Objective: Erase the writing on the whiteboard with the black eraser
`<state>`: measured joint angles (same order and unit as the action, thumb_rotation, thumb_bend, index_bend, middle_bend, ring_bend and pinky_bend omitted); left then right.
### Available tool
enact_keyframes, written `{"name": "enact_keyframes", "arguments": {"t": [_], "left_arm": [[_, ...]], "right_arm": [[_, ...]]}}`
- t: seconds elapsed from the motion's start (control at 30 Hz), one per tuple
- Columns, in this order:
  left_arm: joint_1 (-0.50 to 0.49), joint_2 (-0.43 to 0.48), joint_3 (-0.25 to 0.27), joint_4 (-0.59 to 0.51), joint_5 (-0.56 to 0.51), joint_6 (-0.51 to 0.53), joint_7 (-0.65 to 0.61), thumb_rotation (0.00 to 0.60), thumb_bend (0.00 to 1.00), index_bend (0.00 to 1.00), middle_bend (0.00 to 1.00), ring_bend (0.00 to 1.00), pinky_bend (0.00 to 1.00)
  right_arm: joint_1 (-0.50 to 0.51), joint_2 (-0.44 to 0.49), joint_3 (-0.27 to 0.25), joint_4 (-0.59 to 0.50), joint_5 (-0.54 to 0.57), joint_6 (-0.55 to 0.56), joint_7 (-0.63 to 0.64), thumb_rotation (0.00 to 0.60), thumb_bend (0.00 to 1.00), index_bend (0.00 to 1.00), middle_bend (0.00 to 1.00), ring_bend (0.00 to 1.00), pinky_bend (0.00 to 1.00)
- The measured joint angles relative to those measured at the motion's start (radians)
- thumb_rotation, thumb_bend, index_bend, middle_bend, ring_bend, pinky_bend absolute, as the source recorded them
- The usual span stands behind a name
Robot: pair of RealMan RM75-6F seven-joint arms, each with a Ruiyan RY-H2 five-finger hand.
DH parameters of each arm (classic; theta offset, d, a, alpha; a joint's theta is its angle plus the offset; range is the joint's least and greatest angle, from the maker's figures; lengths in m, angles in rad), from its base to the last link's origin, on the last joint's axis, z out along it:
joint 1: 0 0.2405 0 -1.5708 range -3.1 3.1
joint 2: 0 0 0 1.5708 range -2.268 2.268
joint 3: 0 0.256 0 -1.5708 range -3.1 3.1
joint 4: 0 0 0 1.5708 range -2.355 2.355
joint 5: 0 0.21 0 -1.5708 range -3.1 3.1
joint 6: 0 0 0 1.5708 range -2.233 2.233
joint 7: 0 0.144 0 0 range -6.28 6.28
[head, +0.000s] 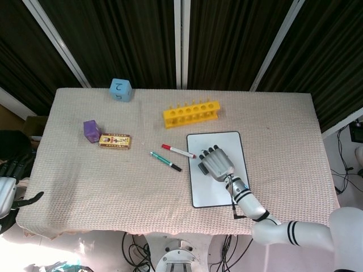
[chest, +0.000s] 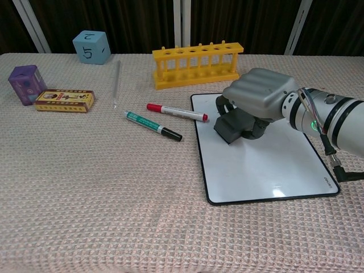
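The whiteboard [chest: 267, 168] [head: 207, 190] lies flat at the table's right centre, and no writing shows on its visible surface. My right hand [chest: 260, 102] [head: 215, 163] grips the black eraser [chest: 230, 126] [head: 202, 167] and presses it on the board's upper left part. The hand covers that area, so any marks under it are hidden. My left hand [head: 10, 182] hangs off the table's left edge with its fingers spread, holding nothing.
A red marker [chest: 177, 112] and a green marker [chest: 152, 125] lie just left of the board. A yellow tube rack [chest: 197, 65] stands behind it. Far left are a purple box [chest: 26, 84], a flat yellow box [chest: 63, 100] and a blue die [chest: 91, 46]. A thin clear rod [chest: 116, 83] lies nearby.
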<state>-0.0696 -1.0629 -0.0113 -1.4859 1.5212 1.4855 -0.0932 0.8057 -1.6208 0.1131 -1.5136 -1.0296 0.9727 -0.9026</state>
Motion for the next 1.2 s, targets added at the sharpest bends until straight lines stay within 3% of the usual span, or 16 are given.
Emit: {"name": "enact_keyframes", "arguments": {"t": [0.33, 0.73, 1.0, 1.2], "left_arm": [[0.009, 0.013, 0.000, -0.010, 0.006, 0.016, -0.003, 0.464, 0.14, 0.11, 0.09, 0.10, 0.17], [-0.002, 0.007, 0.004, -0.029, 0.015, 0.000, 0.016, 0.465, 0.14, 0.11, 0.09, 0.10, 0.17], [-0.003, 0.008, 0.005, -0.038, 0.012, -0.006, 0.024, 0.464, 0.14, 0.11, 0.09, 0.10, 0.17], [-0.003, 0.008, 0.004, -0.032, 0.014, -0.001, 0.013, 0.465, 0.14, 0.11, 0.09, 0.10, 0.17]], "right_arm": [[0.003, 0.017, -0.003, 0.016, 0.059, 0.005, 0.006, 0.600, 0.40, 0.97, 0.74, 0.61, 0.67], [-0.024, 0.178, -0.060, -0.099, 0.117, -0.083, 0.128, 0.600, 0.40, 0.97, 0.74, 0.61, 0.67], [-0.019, 0.150, -0.068, -0.072, 0.069, -0.046, 0.137, 0.600, 0.41, 0.98, 0.75, 0.62, 0.68], [-0.003, 0.099, -0.043, -0.024, 0.074, -0.015, 0.126, 0.600, 0.42, 0.97, 0.75, 0.62, 0.68]]}}
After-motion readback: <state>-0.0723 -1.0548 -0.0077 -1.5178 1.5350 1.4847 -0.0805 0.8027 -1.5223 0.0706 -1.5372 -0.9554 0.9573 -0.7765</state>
